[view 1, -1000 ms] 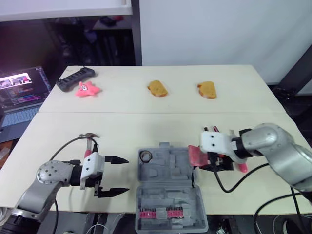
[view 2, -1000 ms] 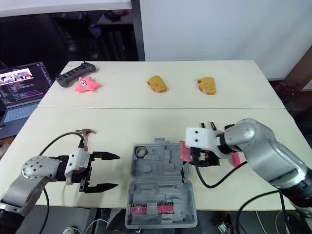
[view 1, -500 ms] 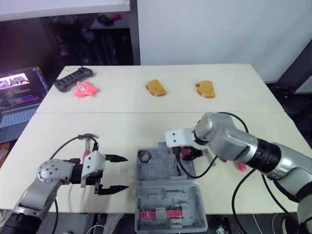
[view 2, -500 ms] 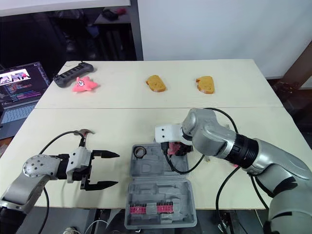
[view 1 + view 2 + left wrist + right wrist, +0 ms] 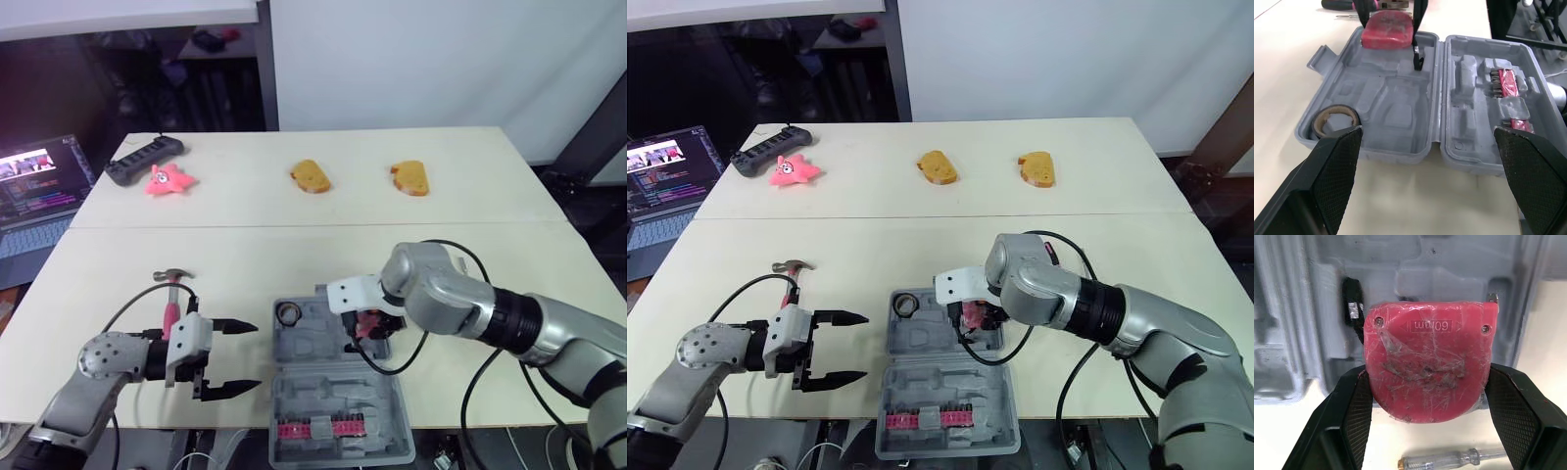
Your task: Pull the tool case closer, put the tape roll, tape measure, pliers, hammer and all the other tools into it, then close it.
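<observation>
The grey tool case (image 5: pixel 323 354) lies open at the table's front edge, with red bits (image 5: pixel 313 429) in its near half. A tape roll (image 5: pixel 289 313) sits in its far left pocket. My right gripper (image 5: pixel 370 328) is shut on the red tape measure (image 5: pixel 1427 362) and holds it over the case's far right corner. My left gripper (image 5: pixel 257 354) stands open just left of the case, holding nothing. The hammer (image 5: pixel 171 299), with a pink handle, lies on the table behind it. A clear-handled screwdriver (image 5: pixel 1449 461) lies on the table beside the case.
Two toast-like pieces (image 5: pixel 312 176) (image 5: pixel 409 178) lie at the far middle of the table. A pink star toy (image 5: pixel 168 179) and a black bar (image 5: pixel 143 159) lie at the far left. A laptop (image 5: pixel 39 186) stands off the table's left side.
My right gripper has carried the tape measure left, from the table right of the case to over the case's far right corner. The left gripper has hardly moved.
</observation>
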`<action>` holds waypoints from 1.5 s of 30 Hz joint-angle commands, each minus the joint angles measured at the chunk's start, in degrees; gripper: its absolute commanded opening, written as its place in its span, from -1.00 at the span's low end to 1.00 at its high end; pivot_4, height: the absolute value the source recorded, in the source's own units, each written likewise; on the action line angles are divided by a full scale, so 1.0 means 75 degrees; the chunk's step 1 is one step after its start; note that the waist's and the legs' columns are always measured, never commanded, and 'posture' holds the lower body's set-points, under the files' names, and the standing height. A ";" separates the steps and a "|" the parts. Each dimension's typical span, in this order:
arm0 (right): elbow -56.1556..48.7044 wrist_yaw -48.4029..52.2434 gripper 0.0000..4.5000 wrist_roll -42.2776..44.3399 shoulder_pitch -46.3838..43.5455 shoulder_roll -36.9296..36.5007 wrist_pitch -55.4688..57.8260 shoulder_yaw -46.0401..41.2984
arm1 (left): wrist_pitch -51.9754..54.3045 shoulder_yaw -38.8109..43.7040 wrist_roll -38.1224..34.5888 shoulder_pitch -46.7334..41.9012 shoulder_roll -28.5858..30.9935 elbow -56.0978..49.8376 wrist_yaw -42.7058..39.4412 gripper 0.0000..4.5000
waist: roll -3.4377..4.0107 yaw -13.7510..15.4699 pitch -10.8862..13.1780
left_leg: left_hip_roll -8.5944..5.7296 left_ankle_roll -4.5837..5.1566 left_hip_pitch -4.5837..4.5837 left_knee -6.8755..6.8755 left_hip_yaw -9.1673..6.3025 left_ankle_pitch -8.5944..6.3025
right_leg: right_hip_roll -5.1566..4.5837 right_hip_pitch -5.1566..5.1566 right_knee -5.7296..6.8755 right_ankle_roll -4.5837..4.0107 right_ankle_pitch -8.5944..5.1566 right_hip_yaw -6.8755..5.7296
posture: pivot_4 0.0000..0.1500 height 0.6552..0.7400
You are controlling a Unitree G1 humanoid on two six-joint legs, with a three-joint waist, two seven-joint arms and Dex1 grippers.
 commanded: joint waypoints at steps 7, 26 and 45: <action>0.0319 -0.0156 0.29 -0.0387 0.0108 0.0277 -0.0226 0.0004 | -0.0055 0.0090 -0.0035 0.0194 0.0036 -0.0459 0.0160 1.00 | 0.0001 -0.0006 0.0000 | 0.0000 -0.0004 0.0000 -0.0002 0.0000 0.0002 | 0.0000 -0.0003 0.0001 -0.0001 0.0001 0.0000 | 1.00 1.00; -0.0322 -0.0099 0.99 -0.0095 0.0272 0.0241 0.0306 -0.0865 | 0.0211 0.0099 -0.0124 0.0266 0.0130 -0.0797 0.0249 1.00 | 0.0001 0.0002 -0.0001 | 0.0001 -0.0006 0.0000 -0.0004 -0.0001 0.0003 | 0.0001 -0.0004 0.0002 -0.0003 0.0002 0.0000 | 1.00 1.00; -0.0602 -0.1150 -0.27 0.2064 0.2415 0.0336 -0.1229 -0.4333 | 0.0438 0.0135 -0.0142 0.0149 0.0186 -0.0877 0.0221 1.00 | -0.0001 0.0018 -0.0002 | 0.0003 -0.0005 0.0000 -0.0004 0.0003 0.0003 | 0.0001 0.0000 0.0001 -0.0004 0.0003 0.0001 | 1.00 1.00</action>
